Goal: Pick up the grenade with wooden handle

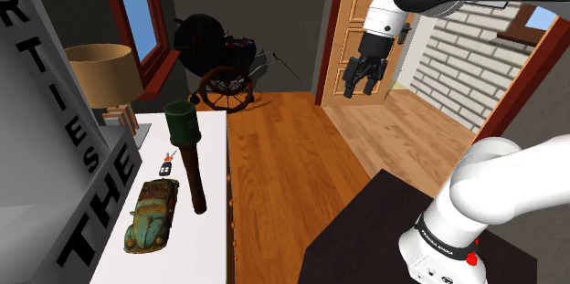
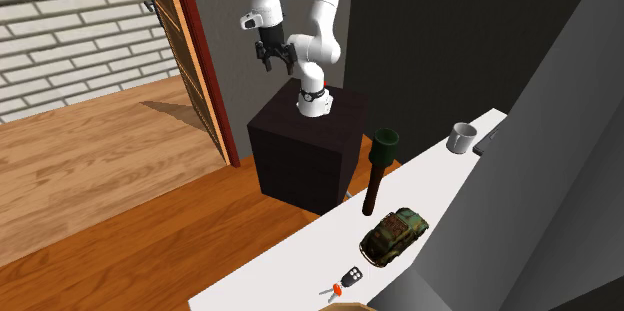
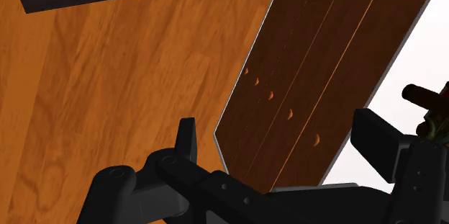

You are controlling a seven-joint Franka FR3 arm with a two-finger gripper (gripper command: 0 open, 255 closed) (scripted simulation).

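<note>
The grenade [image 1: 190, 154] stands upright on the white tabletop [image 1: 212, 236], its green cylindrical head [image 1: 183, 122] at the top and its dark brown handle [image 1: 195, 184] pointing down. In the second exterior view the grenade [image 2: 378, 169] stands near the table's front edge. My gripper [image 1: 360, 90] hangs high over the wooden floor, far to the shoulder view's right of the table, open with nothing between its fingers. The second exterior view shows the gripper [image 2: 275, 65] beside the door. In the wrist view the gripper [image 3: 279, 125] looks down at the cabinet's brown side, with a dark handle end [image 3: 421, 96] past the right finger.
A rusty green toy car [image 1: 153, 218] and a key fob [image 1: 166, 165] lie beside the grenade's handle. A grey mug [image 2: 461, 137] stands further along the table, and a lamp [image 1: 99, 70] at its far end. A dark pram [image 1: 219, 58] stands near the window. The black stand [image 2: 305, 149] is close to the table.
</note>
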